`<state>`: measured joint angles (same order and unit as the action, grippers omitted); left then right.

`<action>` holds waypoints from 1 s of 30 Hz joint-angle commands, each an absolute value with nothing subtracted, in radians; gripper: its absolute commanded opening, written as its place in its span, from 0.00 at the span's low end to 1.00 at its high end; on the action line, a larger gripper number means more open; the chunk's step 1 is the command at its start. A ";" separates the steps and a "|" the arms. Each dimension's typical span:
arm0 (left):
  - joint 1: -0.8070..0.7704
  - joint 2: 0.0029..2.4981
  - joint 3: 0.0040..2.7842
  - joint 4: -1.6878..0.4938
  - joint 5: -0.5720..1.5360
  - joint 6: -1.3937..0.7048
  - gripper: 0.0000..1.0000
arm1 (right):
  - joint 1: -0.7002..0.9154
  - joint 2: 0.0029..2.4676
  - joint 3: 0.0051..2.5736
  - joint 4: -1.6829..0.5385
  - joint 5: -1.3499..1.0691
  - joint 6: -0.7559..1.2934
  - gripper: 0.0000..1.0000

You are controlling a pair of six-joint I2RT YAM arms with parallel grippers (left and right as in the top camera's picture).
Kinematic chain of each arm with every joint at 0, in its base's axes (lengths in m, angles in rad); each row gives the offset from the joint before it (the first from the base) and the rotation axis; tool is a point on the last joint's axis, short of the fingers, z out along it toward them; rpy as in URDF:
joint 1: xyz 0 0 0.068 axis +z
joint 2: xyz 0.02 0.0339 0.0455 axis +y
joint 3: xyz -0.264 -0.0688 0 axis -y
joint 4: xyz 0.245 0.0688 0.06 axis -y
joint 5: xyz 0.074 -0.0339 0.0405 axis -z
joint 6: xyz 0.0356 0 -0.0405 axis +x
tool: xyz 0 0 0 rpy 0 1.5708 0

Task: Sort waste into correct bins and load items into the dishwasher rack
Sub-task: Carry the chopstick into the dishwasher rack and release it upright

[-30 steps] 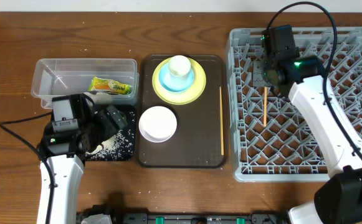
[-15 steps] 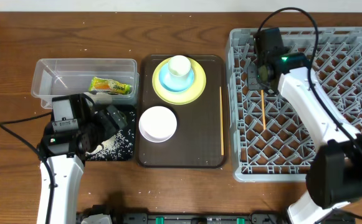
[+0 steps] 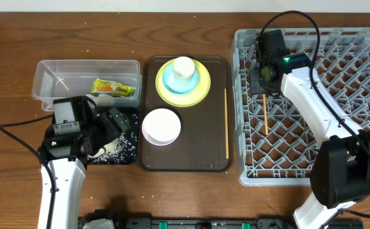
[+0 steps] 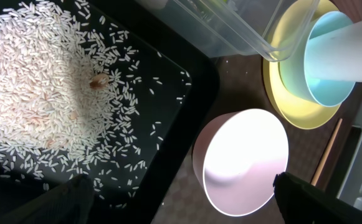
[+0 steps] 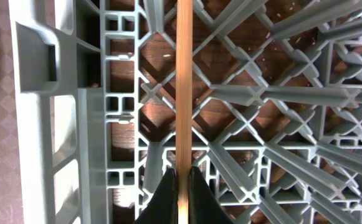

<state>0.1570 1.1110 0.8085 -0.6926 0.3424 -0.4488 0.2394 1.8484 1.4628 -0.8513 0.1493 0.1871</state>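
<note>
Right wrist view shows my right gripper pinched tight on one chopstick. The stick runs straight out from the fingertips over the floor grid of the dishwasher rack, just inside its left wall.

My worry is that the stick is thin and the grid openings look wide. If I let go with it lined up over a gap, it could drop through the rack floor to the table or wedge on a slant between ribs. A tilted release could also knock it against the wall.

Overhead, the held end sits at the gripper near the rack's far left corner, and the free end points toward its near side. The second chopstick lies on the brown tray just left of the rack. My left gripper, well left of the rack, is spread wide and holds nothing.
</note>
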 commanded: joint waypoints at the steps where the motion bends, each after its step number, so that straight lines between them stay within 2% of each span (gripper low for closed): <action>1: 0.160 1.112 0.823 -0.694 0.351 -0.454 0.95 | 0.236 1.851 1.459 -0.855 0.141 0.205 0.07; 5: 0.161 1.112 0.822 -0.694 0.350 -0.454 0.95 | 0.236 1.851 1.459 -0.864 0.141 0.205 0.15; 15: 0.161 1.112 0.823 -0.694 0.350 -0.454 0.95 | 0.236 1.851 1.459 -0.867 0.133 0.205 0.18; 30: 0.161 1.112 0.823 -0.694 0.350 -0.454 0.95 | 0.237 1.845 1.499 -0.879 -0.150 0.226 0.29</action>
<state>0.1570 1.1110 0.8085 -0.6926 0.3424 -0.4484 0.2394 1.8484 1.4643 -0.8730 -0.0540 0.2039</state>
